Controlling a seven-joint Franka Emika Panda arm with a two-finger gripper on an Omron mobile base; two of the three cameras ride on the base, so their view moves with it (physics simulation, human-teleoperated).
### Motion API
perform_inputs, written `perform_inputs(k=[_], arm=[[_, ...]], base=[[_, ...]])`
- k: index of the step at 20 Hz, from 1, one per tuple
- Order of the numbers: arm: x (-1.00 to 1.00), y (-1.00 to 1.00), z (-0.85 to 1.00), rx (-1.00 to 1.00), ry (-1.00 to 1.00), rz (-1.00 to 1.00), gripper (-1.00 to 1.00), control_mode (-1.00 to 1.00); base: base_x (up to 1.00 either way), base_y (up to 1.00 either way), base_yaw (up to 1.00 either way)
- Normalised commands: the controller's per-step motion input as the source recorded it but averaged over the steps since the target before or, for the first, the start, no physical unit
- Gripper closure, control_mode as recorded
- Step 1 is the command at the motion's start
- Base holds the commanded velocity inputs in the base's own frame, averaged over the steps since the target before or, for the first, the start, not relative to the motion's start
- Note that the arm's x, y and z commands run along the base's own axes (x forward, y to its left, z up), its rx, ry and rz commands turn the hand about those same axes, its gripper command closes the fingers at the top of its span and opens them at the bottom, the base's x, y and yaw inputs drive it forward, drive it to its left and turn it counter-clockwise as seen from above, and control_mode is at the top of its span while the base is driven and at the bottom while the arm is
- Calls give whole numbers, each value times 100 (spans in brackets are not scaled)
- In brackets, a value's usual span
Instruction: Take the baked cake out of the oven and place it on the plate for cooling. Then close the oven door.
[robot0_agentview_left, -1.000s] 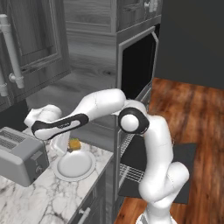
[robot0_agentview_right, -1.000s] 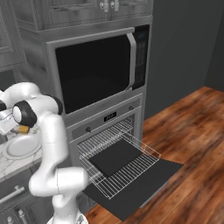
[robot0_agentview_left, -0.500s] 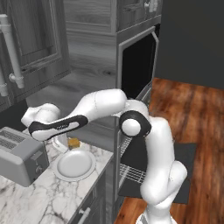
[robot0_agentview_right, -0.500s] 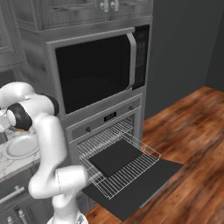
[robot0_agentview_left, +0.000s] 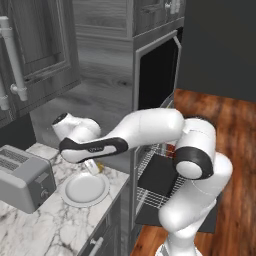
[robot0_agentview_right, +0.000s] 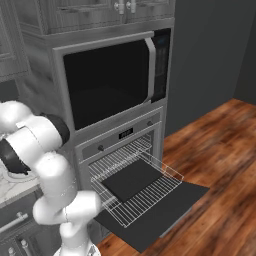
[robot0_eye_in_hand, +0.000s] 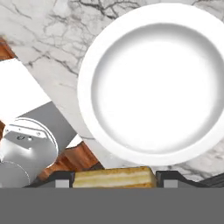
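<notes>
1. In the hand view the gripper (robot0_eye_in_hand: 113, 180) pinches the baked cake (robot0_eye_in_hand: 114, 177) between its two finger tips. The cake is a golden, layered block, and its long side runs from one tip to the other.
2. Just beyond the cake lies the white plate (robot0_eye_in_hand: 89, 118), empty, on the marble counter (robot0_eye_in_hand: 48, 39). The plate is ahead of the gripper along the view, so I judge the cake hangs over the near rim and not yet over the middle.
3. In the left base view the plate (robot0_agentview_left: 70, 194) sits beside the toaster (robot0_agentview_left: 24, 178), under the hand.
4. Farther away, the oven (robot0_agentview_right: 127, 137) is open. Its oven door (robot0_agentview_right: 172, 202) lies flat down, with the wire rack (robot0_agentview_right: 150, 192) and the dark tray (robot0_agentview_right: 131, 178) pulled out.
</notes>
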Motion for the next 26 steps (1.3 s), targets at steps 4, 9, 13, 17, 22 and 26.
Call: perform_inputs(k=[4,9,13,17,22,26], arm=[[11,0,-16,22,4,2,100,-100],[6,46,0,1,4,0,100,-100],[31,97,0,-15,0,0,100,-100],[28,43,-2,-16,1,0,100,-100],[4,0,-3,-9,0,0,100,-100],[-1,1,-16,-2,0,4,100,-100]], base=[[0,0,0],[0,0,0],[0,0,0],[0,0,0],[0,0,0],[0,0,0]])
